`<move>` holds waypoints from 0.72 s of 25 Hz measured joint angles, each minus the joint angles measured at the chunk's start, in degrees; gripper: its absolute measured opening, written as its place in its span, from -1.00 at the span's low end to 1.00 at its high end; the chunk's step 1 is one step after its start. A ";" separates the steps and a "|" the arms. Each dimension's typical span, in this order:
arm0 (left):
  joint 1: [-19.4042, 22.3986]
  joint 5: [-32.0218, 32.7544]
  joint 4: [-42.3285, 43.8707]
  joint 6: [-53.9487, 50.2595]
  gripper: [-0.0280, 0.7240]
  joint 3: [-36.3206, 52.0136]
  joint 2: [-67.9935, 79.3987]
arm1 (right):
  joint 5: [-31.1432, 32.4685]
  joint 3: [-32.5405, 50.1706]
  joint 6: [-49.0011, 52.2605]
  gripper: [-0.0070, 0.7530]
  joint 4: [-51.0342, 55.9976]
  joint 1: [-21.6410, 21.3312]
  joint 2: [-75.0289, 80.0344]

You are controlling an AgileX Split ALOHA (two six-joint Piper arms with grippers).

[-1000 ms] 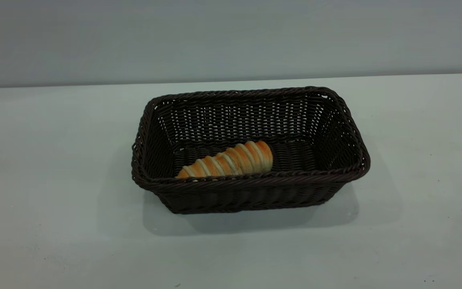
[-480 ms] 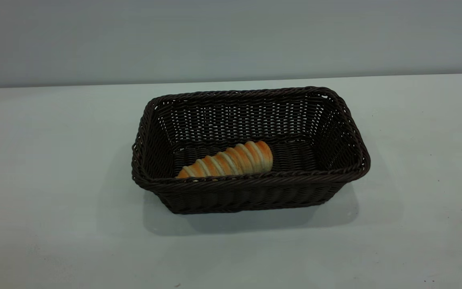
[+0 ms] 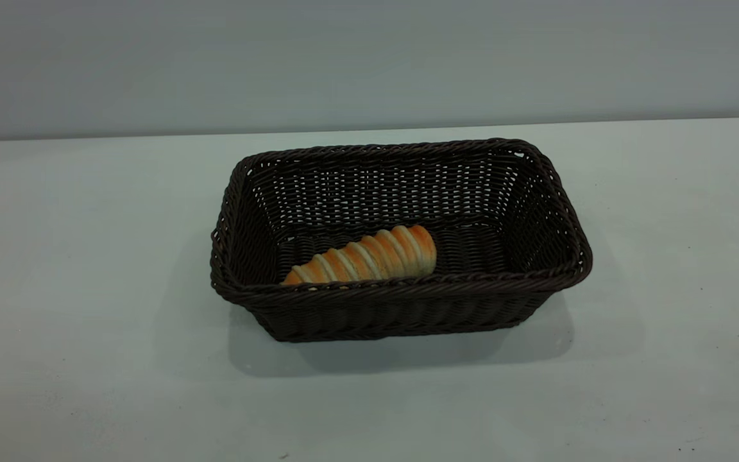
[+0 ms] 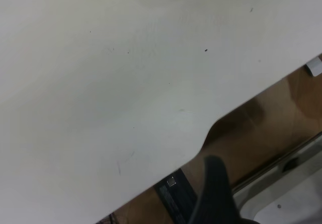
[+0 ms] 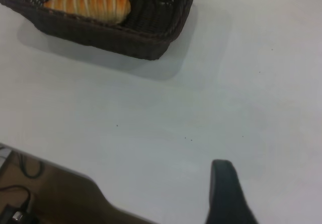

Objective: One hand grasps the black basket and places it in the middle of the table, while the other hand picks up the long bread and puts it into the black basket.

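**Dark wicker holds the loaf at mid-counter**

Woven in brown-black strands, the black basket point(image 3: 401, 240) sits on the counter point(image 3: 74, 321) near its middle, long side facing the exterior camera. The long bread point(image 3: 366, 256) lies inside on the basket floor, against the near wall, its narrow end toward the left. Neither arm shows in the exterior view. The left tool point(image 4: 214, 194) appears only as one dark finger over the counter edge, well apart from the basket. The right tool point(image 5: 226, 194) likewise shows one finger above bare counter, the basket farther off. Whether either tool is apart or together cannot be told.
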 joint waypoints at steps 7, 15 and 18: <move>1.09 -0.05 -0.06 0.00 0.59 0.00 -1.48 | 0.13 0.00 0.00 0.25 0.04 -8.66 -0.84; 25.46 -0.05 -0.06 0.00 0.59 0.00 -6.00 | 0.18 0.00 0.00 0.25 0.04 -13.82 -0.95; 31.43 0.00 -0.01 0.00 0.59 0.00 -10.07 | 0.18 0.00 0.00 0.25 0.04 -13.82 -0.95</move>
